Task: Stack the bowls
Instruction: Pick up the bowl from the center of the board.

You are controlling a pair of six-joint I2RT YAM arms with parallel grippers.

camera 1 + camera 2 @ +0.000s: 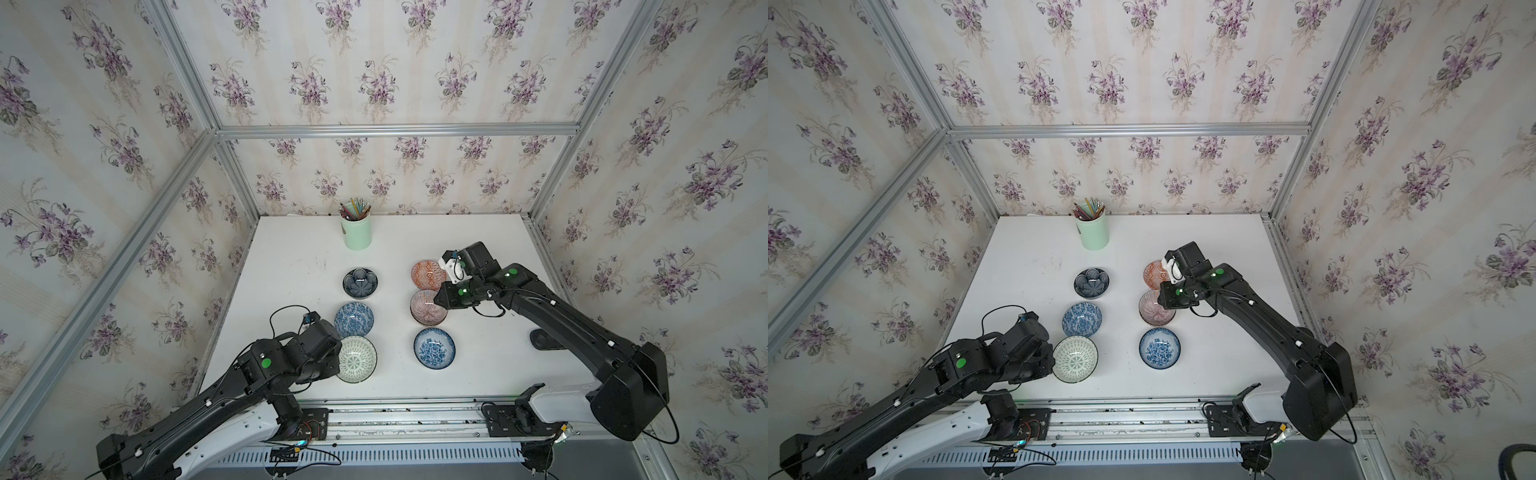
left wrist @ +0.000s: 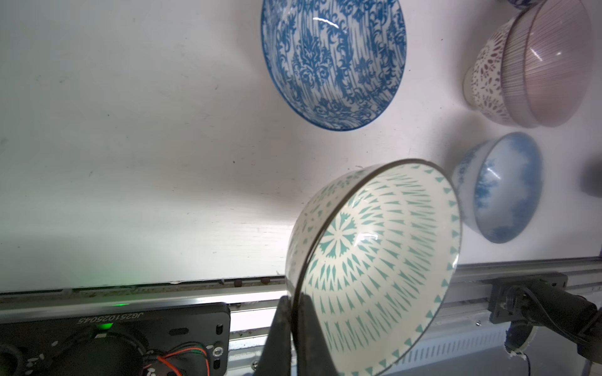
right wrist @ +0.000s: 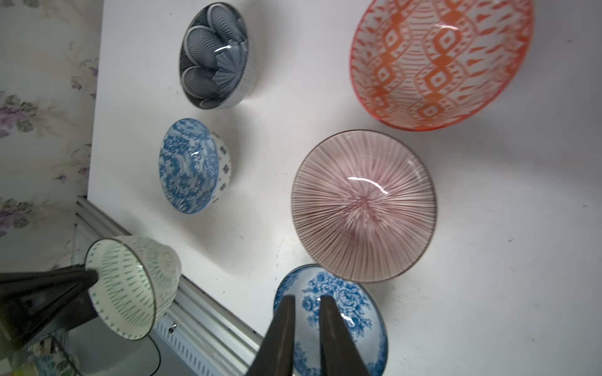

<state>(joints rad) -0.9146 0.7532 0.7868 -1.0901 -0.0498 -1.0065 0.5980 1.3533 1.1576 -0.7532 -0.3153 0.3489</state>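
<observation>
The lattice bowl hangs tilted by the worktop's front edge. The left claw pinches its rim, one jaw inside and one outside. It is glazed ceramic: stiff, slick, chip-prone and fairly heavy for a rim pinch. I judge it could swivel or slip, so it wants setting down gently and level. Just beyond it sits a blue bowl. Across the worktop the mauve bowl already nests in a lower bowl. Near that stack the right claw hovers empty, jaws a narrow gap apart.
</observation>
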